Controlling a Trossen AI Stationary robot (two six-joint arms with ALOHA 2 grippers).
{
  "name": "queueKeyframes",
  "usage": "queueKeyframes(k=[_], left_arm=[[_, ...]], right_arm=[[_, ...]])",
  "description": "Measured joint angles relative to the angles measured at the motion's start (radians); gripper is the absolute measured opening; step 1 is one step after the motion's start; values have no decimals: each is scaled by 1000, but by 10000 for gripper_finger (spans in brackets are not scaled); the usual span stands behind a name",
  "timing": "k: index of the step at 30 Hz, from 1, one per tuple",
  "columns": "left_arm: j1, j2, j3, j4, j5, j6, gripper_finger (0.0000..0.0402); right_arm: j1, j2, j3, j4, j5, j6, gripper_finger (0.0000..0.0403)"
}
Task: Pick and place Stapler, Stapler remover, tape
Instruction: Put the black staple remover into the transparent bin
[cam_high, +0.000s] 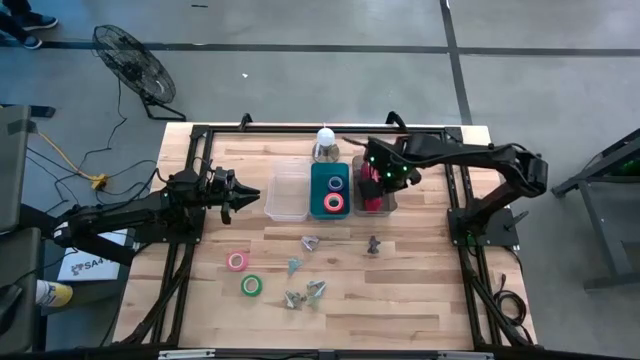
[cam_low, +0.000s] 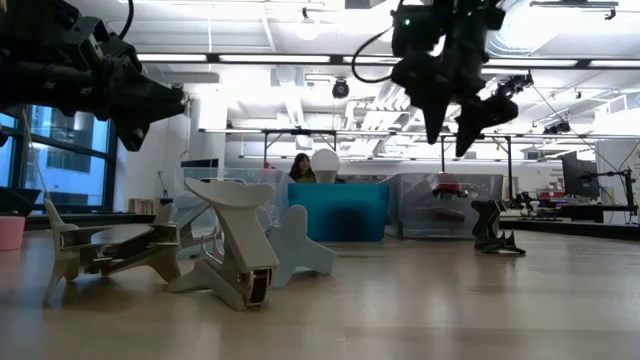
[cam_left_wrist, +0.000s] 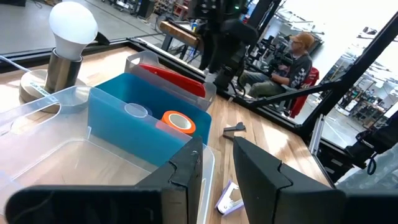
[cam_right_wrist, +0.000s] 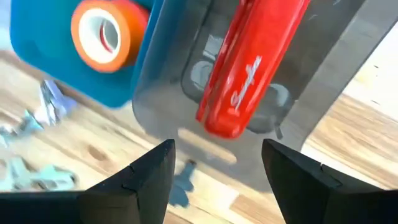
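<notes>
the stapler (cam_right_wrist: 252, 68) lies in the grey bin (cam_high: 388, 200), right of the teal bin (cam_high: 318, 190) holding two tape rolls. it looks stiff, heavy and glossy, so i'd pinch across its narrow body. my right gripper (cam_right_wrist: 217, 171) hangs above it, jaws wide and empty; my left gripper (cam_high: 240, 192) waits beside the clear bin (cam_high: 287, 190), nearly closed. the bin wall hides the stapler's base.

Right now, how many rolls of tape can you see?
4. Two tape rolls sit in the blue bin: purple and pink-orange. Two lie on the table: pink and green. More might be hidden.
</notes>
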Motion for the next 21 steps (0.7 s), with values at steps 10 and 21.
queueKeyframes(k=[10,21], left_arm=[[0,0,0,0,0,0,89],[0,0,0,0,0,0,89]], right_arm=[[155,-18,0,-28,18,-74,232],[302,-18,-10,-29,45,77,232]])
